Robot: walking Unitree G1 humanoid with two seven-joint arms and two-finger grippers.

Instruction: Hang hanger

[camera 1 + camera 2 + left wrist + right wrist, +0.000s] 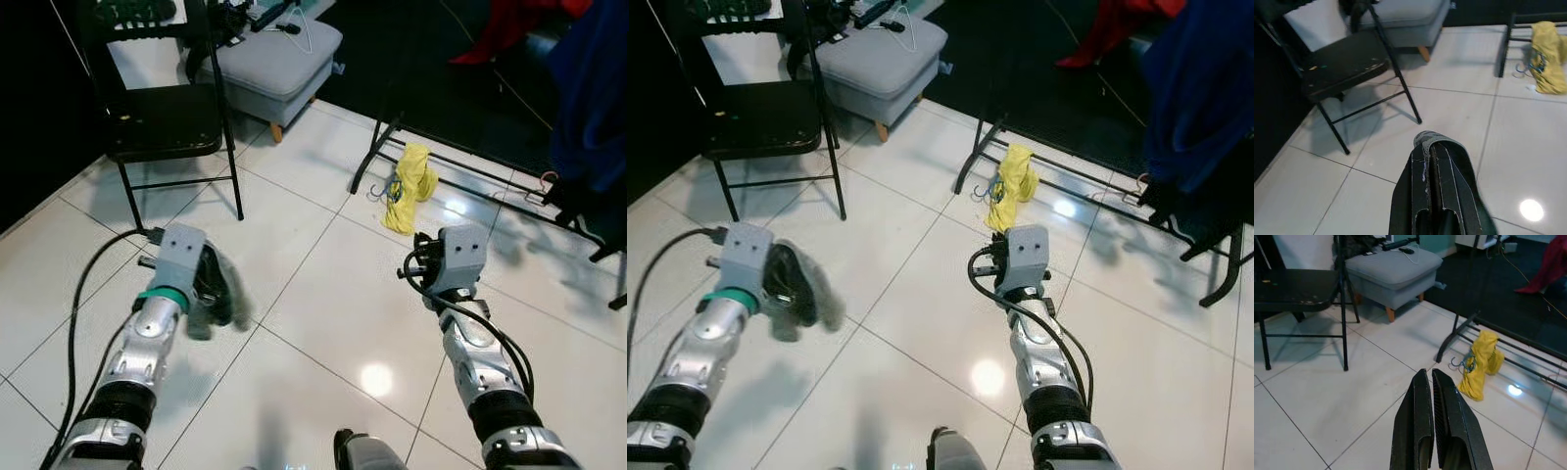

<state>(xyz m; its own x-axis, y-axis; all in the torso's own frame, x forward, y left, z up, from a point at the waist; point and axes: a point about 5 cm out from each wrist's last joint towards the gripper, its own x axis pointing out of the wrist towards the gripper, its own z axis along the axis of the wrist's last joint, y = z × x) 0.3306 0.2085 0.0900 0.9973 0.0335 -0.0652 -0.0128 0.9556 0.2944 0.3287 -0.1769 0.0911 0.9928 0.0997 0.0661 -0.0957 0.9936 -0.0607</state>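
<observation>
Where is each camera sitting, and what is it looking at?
Left eye view: on the head, looking down at the tiled floor, both silver arms showing.
Right eye view: beside it, same scene, slightly shifted.
Left wrist view: on the left arm, looking along the shut left gripper toward the black chair.
Right wrist view: on the right arm, looking along the shut right gripper toward the yellow garment.
Shared: every view shows the chair and yellow garment.

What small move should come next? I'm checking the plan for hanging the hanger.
Probably step toward the yellow garment with its hanger, lying on the floor by the rack's foot. Both the left gripper and right gripper are shut, empty and short of it.
</observation>
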